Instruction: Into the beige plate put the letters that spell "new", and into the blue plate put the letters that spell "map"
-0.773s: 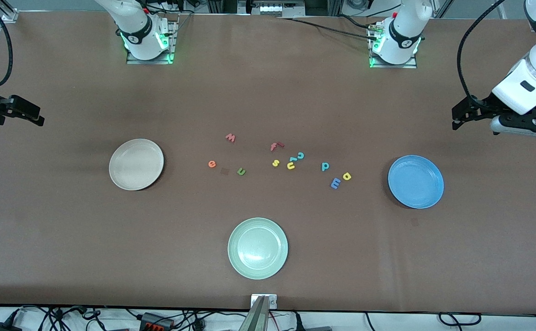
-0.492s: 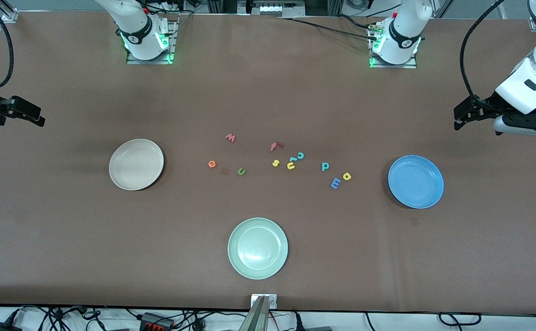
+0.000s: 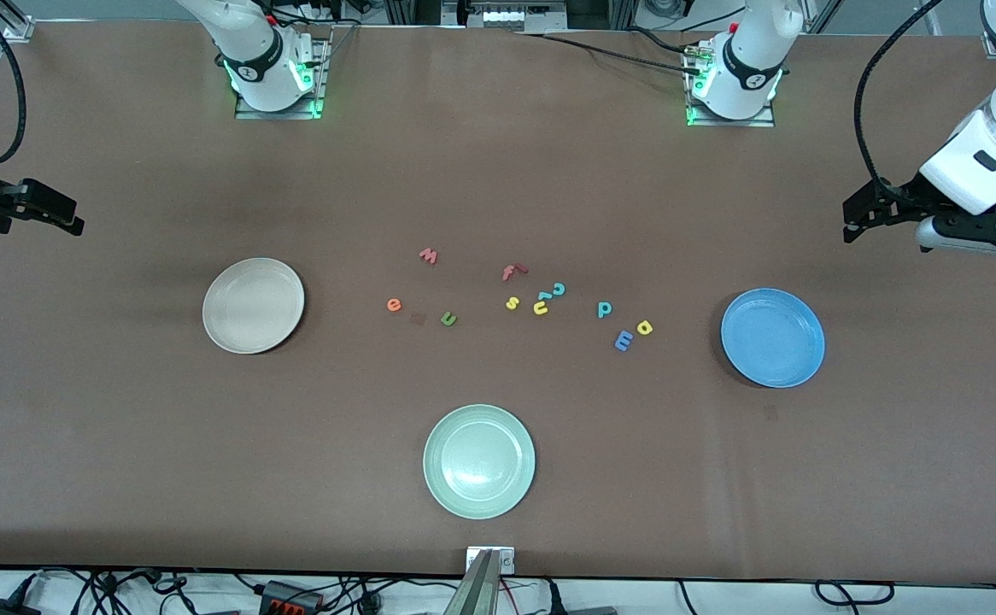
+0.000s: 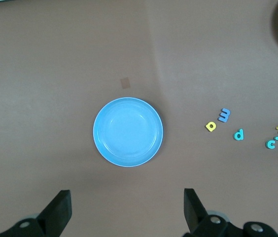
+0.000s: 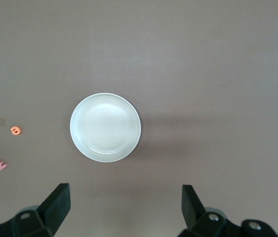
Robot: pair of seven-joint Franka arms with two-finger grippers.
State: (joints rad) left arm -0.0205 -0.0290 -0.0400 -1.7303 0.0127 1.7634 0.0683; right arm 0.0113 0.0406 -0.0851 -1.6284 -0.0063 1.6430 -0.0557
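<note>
The beige plate [image 3: 253,306] lies empty toward the right arm's end, the blue plate [image 3: 772,337] empty toward the left arm's end. Between them on the table lie the pinkish w [image 3: 429,255], orange e [image 3: 394,305] and green n [image 3: 448,319]. Closer to the blue plate are the teal p [image 3: 604,309], yellow a [image 3: 644,326] and blue m [image 3: 623,341]. My left gripper [image 3: 850,222] hangs open over bare table by the blue plate [image 4: 128,132]. My right gripper [image 3: 69,222] hangs open over bare table by the beige plate [image 5: 105,127]. Neither holds anything.
A pale green plate [image 3: 479,461] sits nearer the front camera, at the middle. Spare letters lie among the others: a red f [image 3: 511,272], yellow s [image 3: 512,302], yellow u [image 3: 541,307] and teal c [image 3: 558,289]. A small dark patch [image 3: 417,318] marks the table between e and n.
The left arm has not moved. The right arm, the plates and the letters have not moved.
</note>
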